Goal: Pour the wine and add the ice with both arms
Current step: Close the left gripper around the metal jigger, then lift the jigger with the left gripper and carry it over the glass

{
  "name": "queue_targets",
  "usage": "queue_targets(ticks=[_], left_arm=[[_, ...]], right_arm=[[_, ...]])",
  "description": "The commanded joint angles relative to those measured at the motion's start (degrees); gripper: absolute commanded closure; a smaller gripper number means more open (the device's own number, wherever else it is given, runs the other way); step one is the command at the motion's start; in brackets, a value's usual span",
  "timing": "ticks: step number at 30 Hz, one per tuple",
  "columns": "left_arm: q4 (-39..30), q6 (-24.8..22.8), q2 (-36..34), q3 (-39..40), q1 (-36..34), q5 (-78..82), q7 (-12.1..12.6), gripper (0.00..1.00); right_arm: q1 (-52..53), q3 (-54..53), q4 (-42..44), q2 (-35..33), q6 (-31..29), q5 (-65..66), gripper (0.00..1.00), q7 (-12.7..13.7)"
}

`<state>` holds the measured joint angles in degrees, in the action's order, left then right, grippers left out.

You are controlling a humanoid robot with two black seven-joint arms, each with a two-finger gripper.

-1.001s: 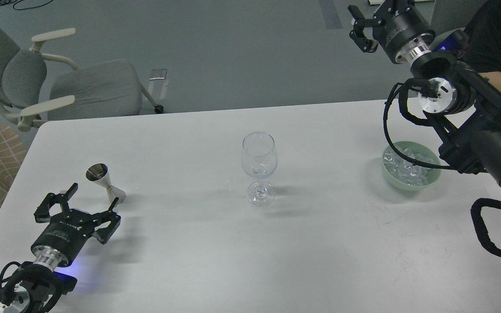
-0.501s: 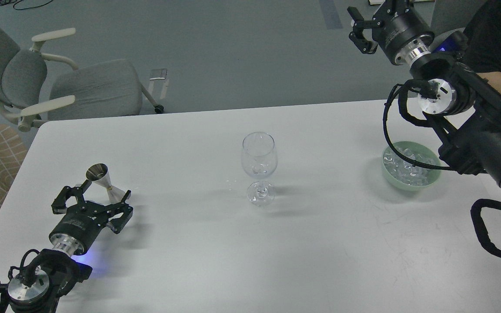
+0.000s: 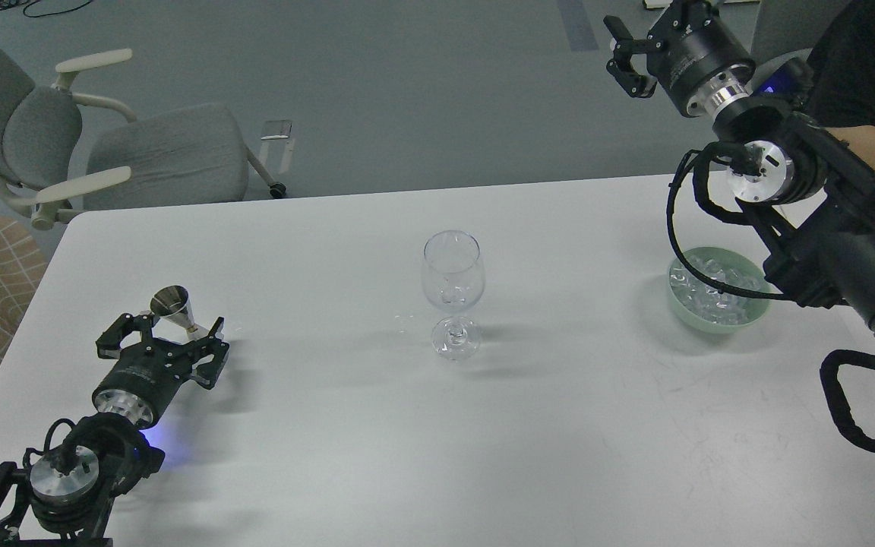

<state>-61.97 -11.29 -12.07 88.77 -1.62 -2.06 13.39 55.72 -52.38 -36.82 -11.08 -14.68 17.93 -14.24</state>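
**Operator:** Report task progress.

**Technician:** Neither stage shows as complete. The wine glass (image 3: 451, 292) stands upright at the centre of the worktop (image 3: 437, 425); no liquid is visible in the bowl, and no cube lies inside the clear glass. Judged remaining: pour the wine, then transfer ice.

**Operator:** State of each end effector.

**Technician:** The left end effector (image 3: 162, 334), at 8 o'clock from the glass, has its fingers spread apart around the lower part of the metal jigger (image 3: 176, 308), which stands on the worktop. No finger contact with the jigger is confirmed; nothing is gripped. The right end effector (image 3: 630, 57) is raised beyond the far worktop edge at 1 o'clock. Two fingers are visible with a gap between them, so it reads as open and empty.

**Operator:** Location and appearance of the ice.

**Technician:** The ice (image 3: 711, 292) sits in the pale green bowl (image 3: 680, 308) at 3 o'clock from the glass, partly hidden by the right arm (image 3: 840, 251) and its cable. The cubes are small, clear and colourless, heaped loosely, each far smaller than the glass's bowl. Their wet, glassy surfaces suggest a slippery grasp.
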Motion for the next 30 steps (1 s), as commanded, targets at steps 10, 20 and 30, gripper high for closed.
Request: queue_targets(ticks=[10, 20, 30], left_arm=[[0.0, -0.6, -0.1, 0.0, 0.0, 0.1, 0.4, 0.87], [-1.4, -3.1, -0.1, 0.2, -0.3, 0.0, 0.8, 1.0], [-11.9, 4.8, -3.2, 0.0, -5.1, 0.1, 1.6, 1.0]], right_arm=[[0.0, 0.8, 0.0, 0.1, 0.0, 0.1, 0.0, 0.0], [0.0, 1.2, 0.0, 0.1, 0.0, 0.1, 0.0, 0.0], [-0.1, 1.4, 0.1, 0.0, 0.0, 0.1, 0.0, 0.0]])
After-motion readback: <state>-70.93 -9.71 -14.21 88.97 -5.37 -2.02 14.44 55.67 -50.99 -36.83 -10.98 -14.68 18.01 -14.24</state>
